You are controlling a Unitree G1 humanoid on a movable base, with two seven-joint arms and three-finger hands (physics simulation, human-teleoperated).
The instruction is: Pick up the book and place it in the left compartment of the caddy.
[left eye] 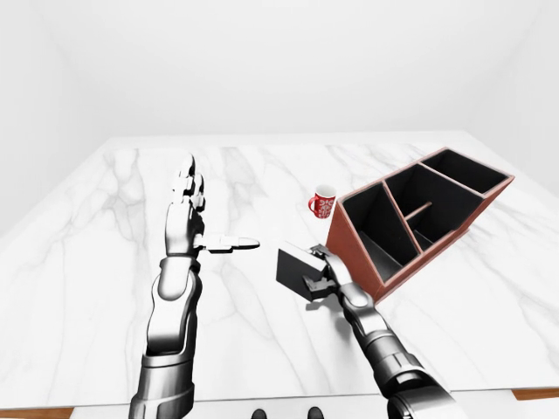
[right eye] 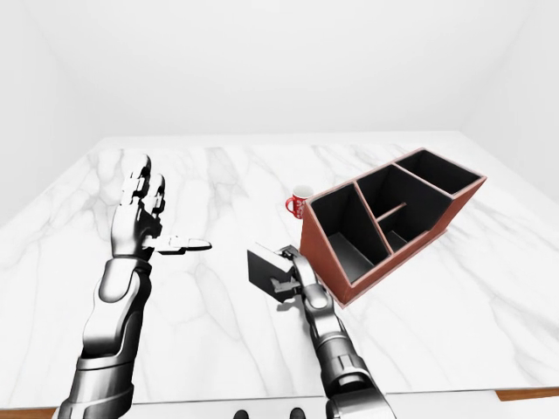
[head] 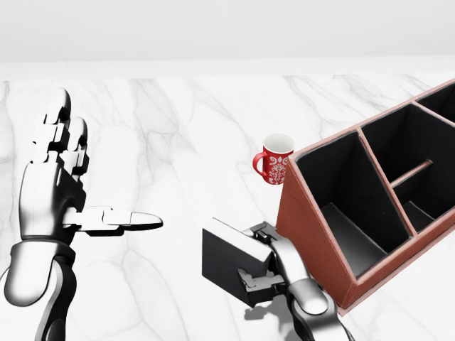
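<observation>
A red mug (head: 274,160) with a white pattern and white inside stands upright on the white marble bench (head: 185,135), its handle apparently toward the head view's left.

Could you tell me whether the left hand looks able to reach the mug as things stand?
Probably yes. The left hand is open and raised over bare marble, and nothing lies between it and the mug. The book and the right hand sit lower in the head view, clear of that path.
</observation>
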